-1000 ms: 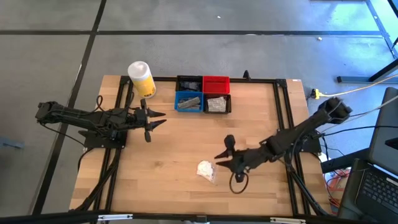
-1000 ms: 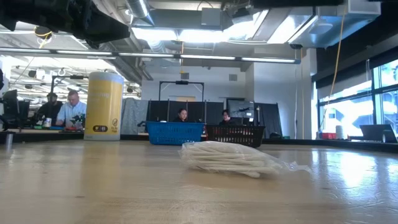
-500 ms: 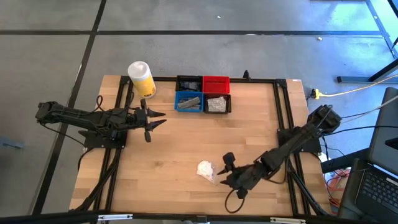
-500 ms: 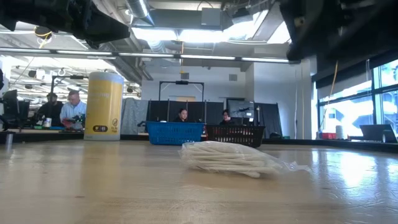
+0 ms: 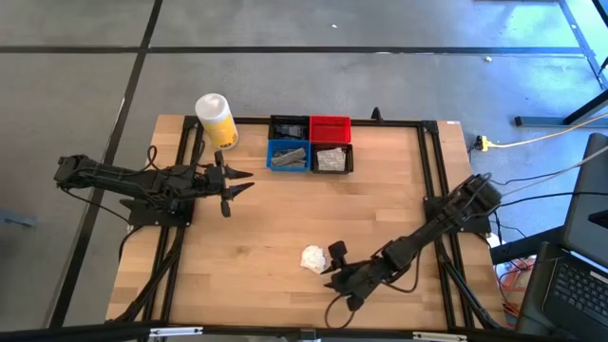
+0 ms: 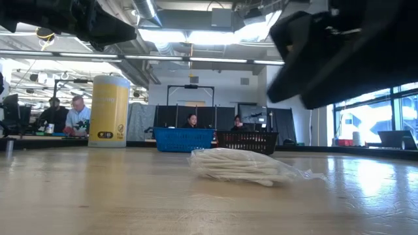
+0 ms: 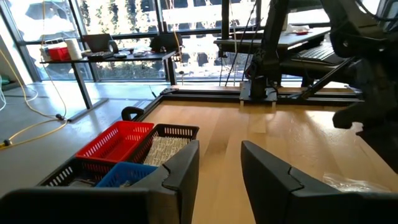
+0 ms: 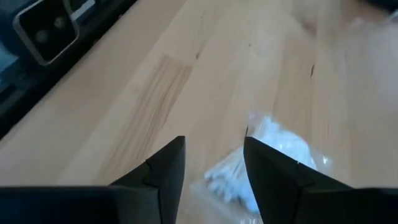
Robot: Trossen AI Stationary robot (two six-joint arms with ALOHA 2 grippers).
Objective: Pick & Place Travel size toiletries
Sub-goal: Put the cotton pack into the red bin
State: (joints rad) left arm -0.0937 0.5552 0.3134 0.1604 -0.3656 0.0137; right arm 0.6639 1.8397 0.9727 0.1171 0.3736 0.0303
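The white wad in clear wrap (image 5: 312,257) lies flat on the wooden table near its near edge; it also shows in the low view (image 6: 238,166) and in the right wrist view (image 8: 268,160). My right gripper (image 5: 333,273) is open, just right of the wad and apart from it; the wad lies just beyond the fingertips (image 8: 214,152). Dark tubes lie in the blue bin (image 5: 288,155), and clear packets in the black bin (image 5: 332,159). My left gripper (image 5: 235,184) hovers open over the left half of the table (image 7: 219,155).
A cluster of small bins sits at the far edge, among them a red one (image 5: 330,127) and a black one (image 5: 289,126). The large yellow container (image 5: 217,120) stands at the far left corner. Bare wood lies between the bins and the wad. People sit in the room beyond.
My right gripper has moved toward the table's near edge and slightly left, ending beside the white wad; in the low view the arm has swung into the picture from the upper right. The wad has stayed where it was.
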